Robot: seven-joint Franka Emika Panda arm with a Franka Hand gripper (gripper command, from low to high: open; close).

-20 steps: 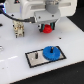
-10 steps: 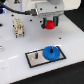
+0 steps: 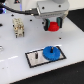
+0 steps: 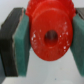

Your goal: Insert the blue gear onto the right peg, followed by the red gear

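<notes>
My gripper (image 3: 52, 23) is shut on the red gear (image 3: 52, 25) and holds it well above the table. In the wrist view the red gear (image 4: 50, 35) fills the frame, its central hole showing, clamped between the two teal pads (image 4: 21, 47). The blue gear (image 3: 51, 52) lies on the grey plate with black border (image 3: 35, 58), at its end toward the exterior view's right. The right peg sticks up through the blue gear. A second thin dark peg (image 3: 37, 53) stands free at the plate's other end. The gripper is above and behind the blue gear.
A white and tan block-like object (image 3: 18, 27) stands at the back on the exterior view's left. A small dark-blue piece (image 3: 3, 23) sits at the far left edge. The white table (image 3: 70, 42) extends around the plate.
The gripper with the red gear has shifted slightly toward the exterior view's right. The blue gear and plate have not moved.
</notes>
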